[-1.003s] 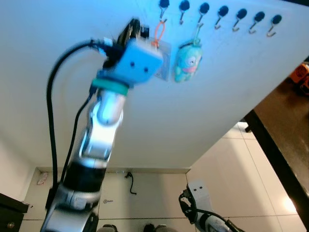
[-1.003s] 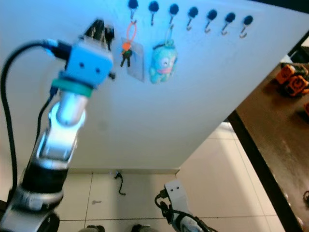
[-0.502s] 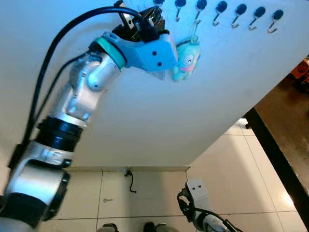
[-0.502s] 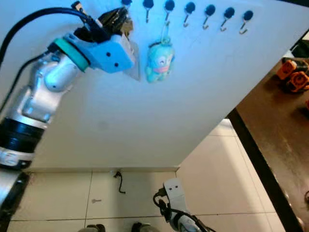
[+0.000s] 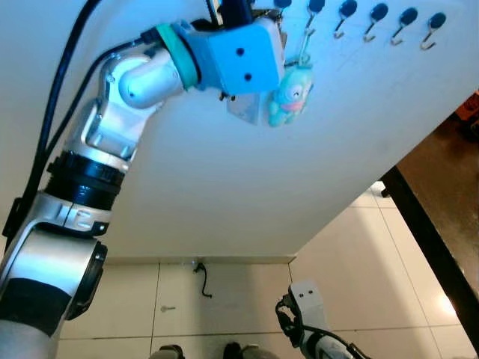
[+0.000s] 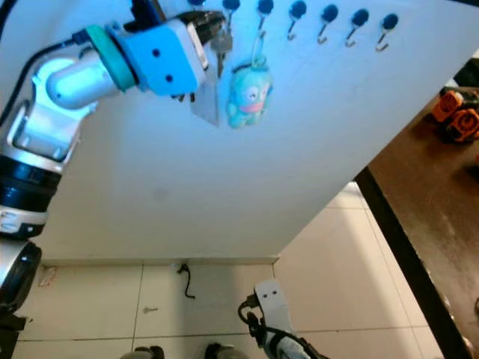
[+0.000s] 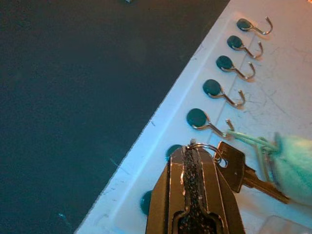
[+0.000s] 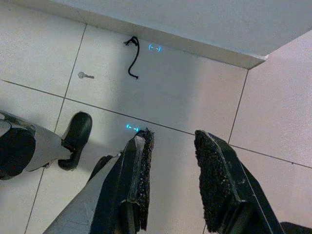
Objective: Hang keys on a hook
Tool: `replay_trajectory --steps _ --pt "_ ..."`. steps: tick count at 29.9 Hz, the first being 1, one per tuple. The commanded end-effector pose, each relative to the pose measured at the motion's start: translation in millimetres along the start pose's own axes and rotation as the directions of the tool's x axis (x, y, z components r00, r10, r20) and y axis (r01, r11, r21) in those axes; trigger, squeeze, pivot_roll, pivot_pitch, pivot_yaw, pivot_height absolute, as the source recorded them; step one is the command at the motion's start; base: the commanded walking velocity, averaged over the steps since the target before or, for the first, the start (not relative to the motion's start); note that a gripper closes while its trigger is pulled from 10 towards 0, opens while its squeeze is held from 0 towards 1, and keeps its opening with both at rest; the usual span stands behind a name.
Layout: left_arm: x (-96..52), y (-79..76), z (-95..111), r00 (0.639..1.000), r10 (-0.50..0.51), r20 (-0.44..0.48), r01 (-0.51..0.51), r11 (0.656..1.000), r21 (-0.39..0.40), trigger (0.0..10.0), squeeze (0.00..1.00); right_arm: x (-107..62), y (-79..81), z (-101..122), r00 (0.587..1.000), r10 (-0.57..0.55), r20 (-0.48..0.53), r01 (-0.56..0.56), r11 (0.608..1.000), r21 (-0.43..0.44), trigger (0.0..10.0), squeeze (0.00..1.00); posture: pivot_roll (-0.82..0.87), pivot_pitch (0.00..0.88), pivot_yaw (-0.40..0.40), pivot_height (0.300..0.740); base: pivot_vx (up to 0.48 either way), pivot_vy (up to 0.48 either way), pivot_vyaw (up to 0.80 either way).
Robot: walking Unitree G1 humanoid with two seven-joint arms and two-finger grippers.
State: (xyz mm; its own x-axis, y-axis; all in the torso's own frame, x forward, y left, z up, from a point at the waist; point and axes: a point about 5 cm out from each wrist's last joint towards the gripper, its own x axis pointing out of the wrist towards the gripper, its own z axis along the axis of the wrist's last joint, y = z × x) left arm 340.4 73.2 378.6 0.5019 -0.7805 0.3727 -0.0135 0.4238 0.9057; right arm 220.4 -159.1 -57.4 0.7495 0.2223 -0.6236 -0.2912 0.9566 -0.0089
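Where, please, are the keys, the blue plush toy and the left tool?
keys [image 7: 233, 165]: left wrist view, on the head of the brass key.
blue plush toy [image 6: 248, 98]: right eye view, on its body.
left tool [image 7: 194, 192]: left wrist view, between its closed fingertips.

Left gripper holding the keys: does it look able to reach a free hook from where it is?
Probably yes. The left gripper holds the keys at the hook row, and the free hooks beyond the plush keychain look unobstructed.

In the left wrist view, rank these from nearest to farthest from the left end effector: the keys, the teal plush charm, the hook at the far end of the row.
1. Keys: their ring is right at the tip of the left end effector, its fingers shut.
2. Teal plush charm: just past the keys, hanging by its loop from a hook.
3. End hook: the far end of the row on the white board, bare.
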Motion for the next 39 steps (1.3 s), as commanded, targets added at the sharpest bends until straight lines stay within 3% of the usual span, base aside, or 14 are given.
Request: replay_trajectory --steps 1,8,9,14,26,39 --pt "4.6 2.7 5.7 0.999 0.013 0.034 -0.013 1.0 -0.007 10.0 0.0 -3.5 -1.0 -9.0 1.0 -0.002 -0.03 0.002 1.0 0.001 10.0 0.0 0.01 0.121 -0.057 0.74 0.0 0.0 0.0" --pt "13.8 1.0 3.1 0.999 0.047 0.011 -0.047 0.999 -0.016 10.0 0.0 -4.2 0.0 -10.7 0.999 0.002 -0.033 -0.003 1.0 -0.003 10.0 0.0 0.01 0.123 -0.058 0.74 0.0 0.0 0.0" --pt "19.3 0.3 -3.3 0.994 0.105 -0.044 -0.106 0.994 -0.014 10.0 0.0 -4.2 0.0 -11.0 0.999 0.001 -0.035 -0.001 1.0 -0.003 10.0 0.0 0.0 0.124 -0.057 0.74 0.0 0.0 0.0" --pt "26.9 -3.8 -4.4 0.986 0.154 -0.057 -0.156 0.987 -0.04 10.0 0.0 -4.6 0.2 -12.0 0.999 0.001 -0.037 -0.001 1.0 -0.004 10.0 0.0 0.0 0.126 -0.056 0.74 0.0 0.0 0.0" --pt "35.6 -15.2 -3.7 0.988 0.144 -0.053 -0.148 0.986 -0.076 10.0 0.0 -5.8 1.3 -14.7 0.999 -0.003 -0.04 0.003 1.0 0.003 10.0 0.0 -0.01 0.136 -0.047 0.74 0.0 0.0 0.0" --pt "36.8 -44.6 -3.5 0.997 0.067 -0.045 -0.073 0.985 -0.154 10.0 0.0 -6.1 1.0 -15.5 0.999 -0.003 -0.042 0.003 1.0 0.001 10.0 0.0 -0.01 0.146 -0.05 0.74 0.0 0.0 0.0"
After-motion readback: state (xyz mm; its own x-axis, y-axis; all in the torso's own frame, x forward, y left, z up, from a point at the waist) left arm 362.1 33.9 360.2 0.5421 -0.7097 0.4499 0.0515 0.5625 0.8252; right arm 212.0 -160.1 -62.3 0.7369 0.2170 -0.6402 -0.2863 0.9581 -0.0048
